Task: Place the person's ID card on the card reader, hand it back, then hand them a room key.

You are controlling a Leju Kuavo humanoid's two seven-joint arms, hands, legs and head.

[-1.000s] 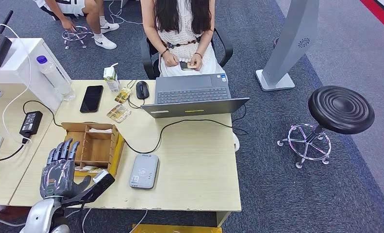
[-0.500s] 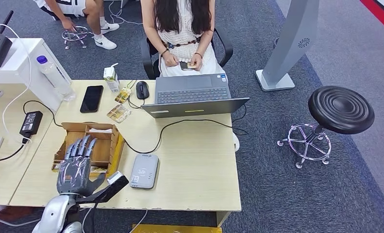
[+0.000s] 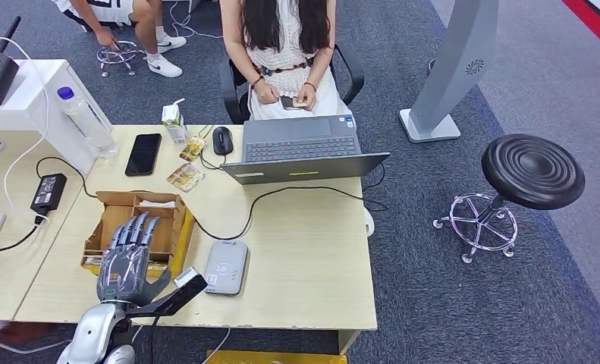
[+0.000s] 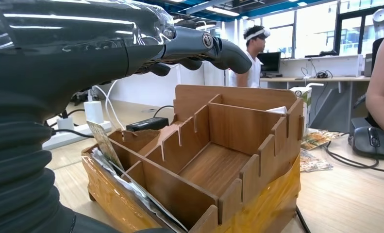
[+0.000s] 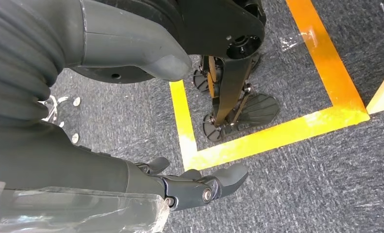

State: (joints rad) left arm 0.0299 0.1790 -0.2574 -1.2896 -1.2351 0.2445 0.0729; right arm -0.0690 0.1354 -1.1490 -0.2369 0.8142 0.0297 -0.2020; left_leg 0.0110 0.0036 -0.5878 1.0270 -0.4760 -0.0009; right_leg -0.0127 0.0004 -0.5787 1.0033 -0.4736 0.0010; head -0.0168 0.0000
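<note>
Left hand [image 3: 127,262] over the box
Your fingers are spread, holding nothing, above the compartmented wooden box [image 3: 164,220] beside the grey card reader [image 3: 225,267].

The left hand [image 3: 126,262], at the lower left of the head view, has dark grey segmented fingers under a glossy transparent back shell. A thick dark thumb extends beside it. The forearm below is silver metal with rounded housings.

In the left wrist view, a grey ribbed bellows cover fills the left edge. Ahead of it lie a smooth dark casing, a clear shell and dark fingers [image 4: 219,48] with a round metal pivot screw.

The right hand [image 5: 199,187], at the lower centre of the right wrist view, shows the same ribbed cover, clear shell, dark fingers and circular pivot fasteners.
</note>
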